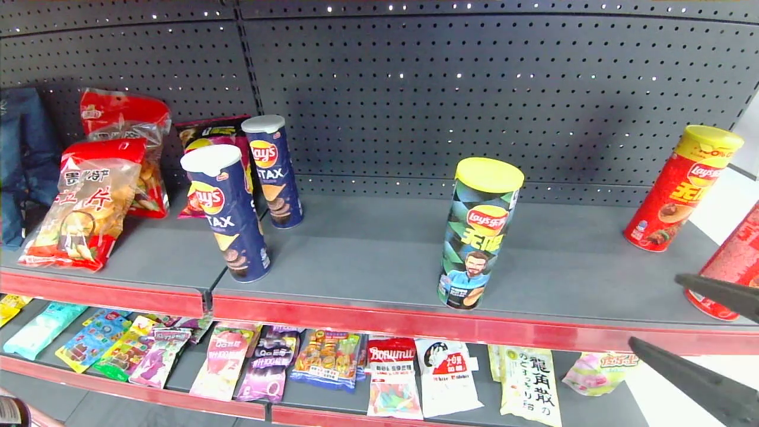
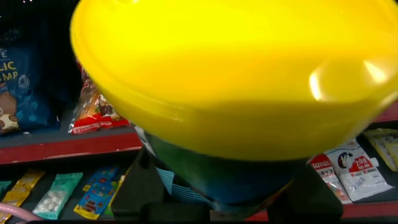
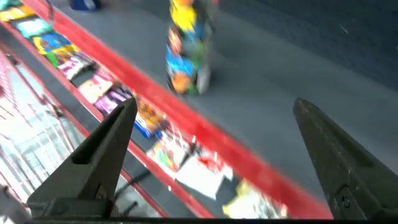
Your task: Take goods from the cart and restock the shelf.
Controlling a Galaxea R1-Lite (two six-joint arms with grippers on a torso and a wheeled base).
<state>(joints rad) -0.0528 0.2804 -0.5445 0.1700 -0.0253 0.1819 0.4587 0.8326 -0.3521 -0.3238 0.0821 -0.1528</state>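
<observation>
Your left pincer (image 2: 224, 190) was closed around a yellow-lidded can (image 2: 236, 74). The can's dark body sat between the two black fingers, and its lid faced the wrist camera from very close. Behind that can, the left wrist view showed a red-edged shelf front and small packets lying on the level below.

Your right pincer (image 1: 652, 309) stood wide and held nothing. It hung at the right end of the shelf (image 1: 367, 249), just out in front of the red front edge (image 1: 415, 323). In the right wrist view, the green can (image 3: 186, 50) stood well beyond the spread fingers (image 3: 99, 162), back from the red edge.

On the shelf, that green can with its yellow lid stood upright near the front, a little right of the middle. A red can (image 1: 682, 187) with a yellow lid stood farther back and to the right, close to the pegboard back (image 1: 474, 89). A second red can (image 1: 732, 261) showed at the right border, just behind the upper finger of your right pincer; you could not tell from the head view whether they touched.

To the left, two blue cans with white lids stood upright. The front blue can (image 1: 228, 213) was near the shelf edge and the rear blue can (image 1: 274, 171) was just behind it. A dark chip bag (image 1: 207, 133) leaned behind them. Farther left, two red snack bags (image 1: 89, 201) leaned one in front of the other.

The lower shelf carried a row of flat packets (image 1: 332, 356) lying side by side.
</observation>
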